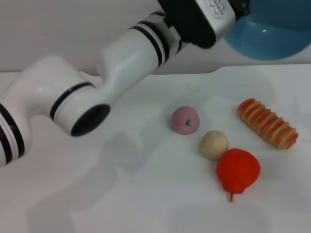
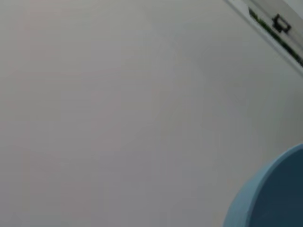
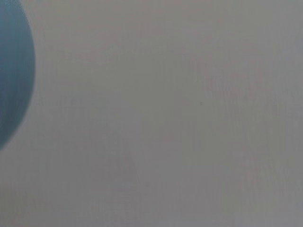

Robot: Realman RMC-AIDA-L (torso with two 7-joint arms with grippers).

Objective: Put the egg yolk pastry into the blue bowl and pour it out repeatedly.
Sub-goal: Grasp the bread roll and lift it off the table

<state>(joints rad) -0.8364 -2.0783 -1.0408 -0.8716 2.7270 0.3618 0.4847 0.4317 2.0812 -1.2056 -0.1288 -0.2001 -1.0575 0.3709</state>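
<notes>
my left arm (image 1: 73,102) reaches up and carries the blue bowl (image 1: 269,29) high above the egg yolk pastry (image 1: 213,144), likely so its contents could drop out (how wide my jaws stand, i cannot tell). the pastry lies on the white table (image 1: 146,194), touching 1 red fruit (image 1: 237,170), near the pink ball (image 1: 185,120).

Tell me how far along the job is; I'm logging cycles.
The pastry lies on the table beside the pink ball and red fruit, so it looks poured out. The left arm holds the blue bowl raised above the table's far edge. Next: pastry back in the bowl.
</notes>
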